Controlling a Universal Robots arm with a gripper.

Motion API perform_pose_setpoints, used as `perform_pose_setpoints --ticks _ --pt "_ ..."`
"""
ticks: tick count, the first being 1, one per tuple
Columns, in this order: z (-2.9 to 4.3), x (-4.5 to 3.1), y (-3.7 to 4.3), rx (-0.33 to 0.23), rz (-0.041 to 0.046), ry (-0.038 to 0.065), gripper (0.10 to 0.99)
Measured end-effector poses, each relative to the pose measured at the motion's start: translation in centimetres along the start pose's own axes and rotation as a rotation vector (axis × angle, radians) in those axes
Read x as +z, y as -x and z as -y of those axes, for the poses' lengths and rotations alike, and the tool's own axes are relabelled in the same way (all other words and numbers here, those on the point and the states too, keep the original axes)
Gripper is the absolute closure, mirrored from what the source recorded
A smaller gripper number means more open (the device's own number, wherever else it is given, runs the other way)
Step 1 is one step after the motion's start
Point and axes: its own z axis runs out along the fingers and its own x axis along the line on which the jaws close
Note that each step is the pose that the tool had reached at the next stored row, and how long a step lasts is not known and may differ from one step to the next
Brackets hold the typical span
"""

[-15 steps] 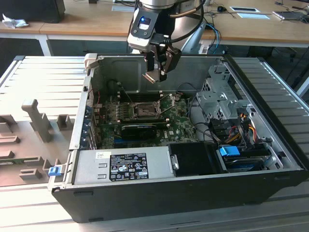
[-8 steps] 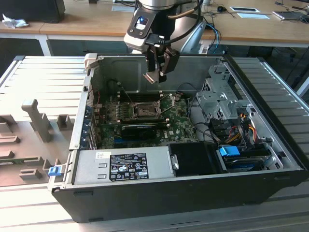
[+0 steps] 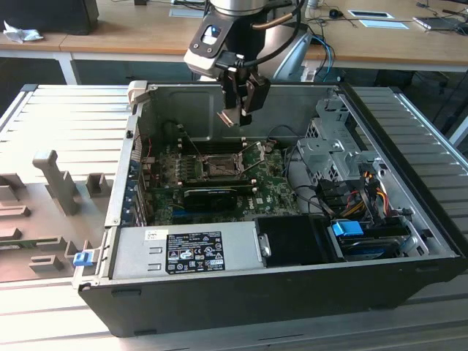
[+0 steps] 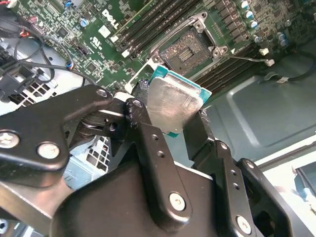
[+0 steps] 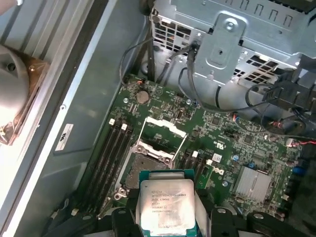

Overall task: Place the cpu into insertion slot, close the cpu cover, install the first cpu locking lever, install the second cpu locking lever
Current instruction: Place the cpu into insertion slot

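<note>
Wooden desks point(image 3: 110, 36) run along the back. In front, a ribbed grey table point(image 3: 66, 110) carries a computer case point(image 3: 292, 300), open on top. A green board point(image 3: 164, 199) lies on the case floor. A drive cage point(image 3: 329, 150) fills the exterior view's right; a power supply point(image 3: 183, 252) sits along the edge nearest that camera.

The gripper point(image 3: 240, 113) hangs inside the case opening, well above the board and near the back wall. Its jaws are clenched on the cpu point(image 5: 167, 201): black fingers point(image 4: 148, 136) press two opposite edges, with the flat metal face exposed between them.

The exterior view gives the chip's height over the board; the wrist views give the grasp. The first wrist view looks past the chip to the insertion slot point(image 5: 143, 170), which is bare, with the chip held apart from it. The cpu cover point(image 5: 165, 127) looks swung up at one edge of the slot, though glare makes this uncertain.

There is open air between chip and slot. Memory slots point(image 5: 111, 155) flank the slot on both sides. A long black card point(image 3: 219, 194) lies just beside it in the exterior view. Dark cables point(image 5: 148, 54) loop from cage to board, off to one side of the slot.
</note>
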Motion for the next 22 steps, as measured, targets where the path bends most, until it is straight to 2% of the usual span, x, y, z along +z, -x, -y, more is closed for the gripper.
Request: perform_pose_setpoints --ticks 6,12,13,15,16,19,22 --pt "0.01 0.1 0.0 0.066 0.0058 0.001 0.557" --pt "0.04 0.5 0.01 0.166 0.0148 0.003 0.557" --pt "0.06 0.66 0.01 0.192 0.0173 0.004 0.557" --pt "0.08 0.92 0.01 0.211 0.0291 0.002 0.557" --pt "0.13 1.52 0.02 0.212 0.0323 0.001 0.557" --pt "0.23 2.63 0.04 0.212 0.0325 0.001 0.557" --pt "0.27 3.1 0.05 0.212 0.0323 0.001 0.557"
